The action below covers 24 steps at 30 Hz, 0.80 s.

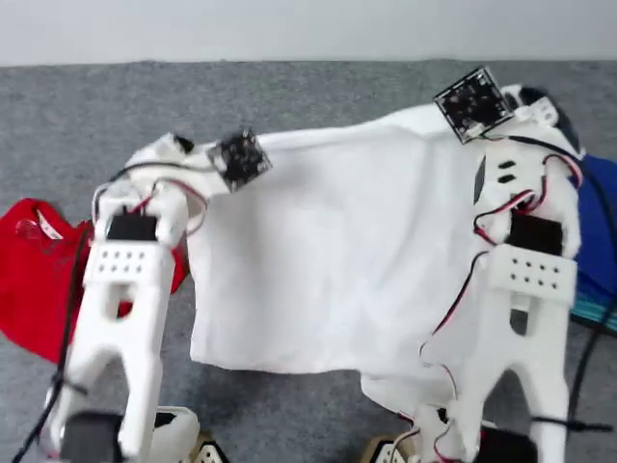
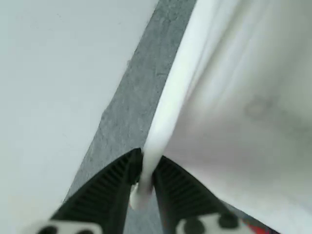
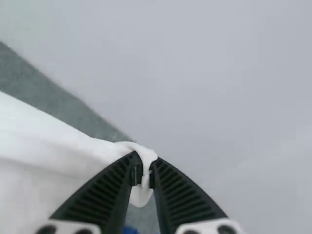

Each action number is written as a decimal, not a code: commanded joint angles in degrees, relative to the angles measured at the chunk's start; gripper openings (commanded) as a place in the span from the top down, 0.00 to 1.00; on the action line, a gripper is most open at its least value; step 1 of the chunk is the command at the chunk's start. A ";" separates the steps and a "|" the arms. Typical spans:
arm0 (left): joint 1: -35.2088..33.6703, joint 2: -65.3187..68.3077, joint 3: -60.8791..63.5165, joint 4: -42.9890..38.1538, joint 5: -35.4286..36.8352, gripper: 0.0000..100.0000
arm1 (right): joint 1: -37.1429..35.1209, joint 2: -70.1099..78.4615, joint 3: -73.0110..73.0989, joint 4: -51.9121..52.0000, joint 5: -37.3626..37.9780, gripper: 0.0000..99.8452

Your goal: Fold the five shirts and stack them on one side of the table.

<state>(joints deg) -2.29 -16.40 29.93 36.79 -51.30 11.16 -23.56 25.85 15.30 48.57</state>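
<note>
A white shirt (image 1: 337,251) is held up and stretched between both arms above the grey table (image 1: 77,125). My left gripper (image 2: 143,181) is shut on the shirt's edge (image 2: 165,112); in the high view it sits at the shirt's far left corner (image 1: 207,159). My right gripper (image 3: 143,176) is shut on a bunched corner of the white shirt (image 3: 48,146), at the far right in the high view (image 1: 453,121). The shirt's near edge hangs toward the arm bases.
A red shirt (image 1: 34,270) lies crumpled at the table's left side beside the left arm. A blue shirt (image 1: 596,231) lies at the right edge behind the right arm. A pale wall (image 1: 289,29) runs along the table's far edge.
</note>
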 commanded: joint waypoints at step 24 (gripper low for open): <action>0.26 37.36 -52.18 17.14 -0.62 0.99 | -2.42 24.75 -27.87 5.32 5.63 0.99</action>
<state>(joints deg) -2.02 21.32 -19.74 49.27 -51.30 8.79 3.87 2.37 10.55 53.58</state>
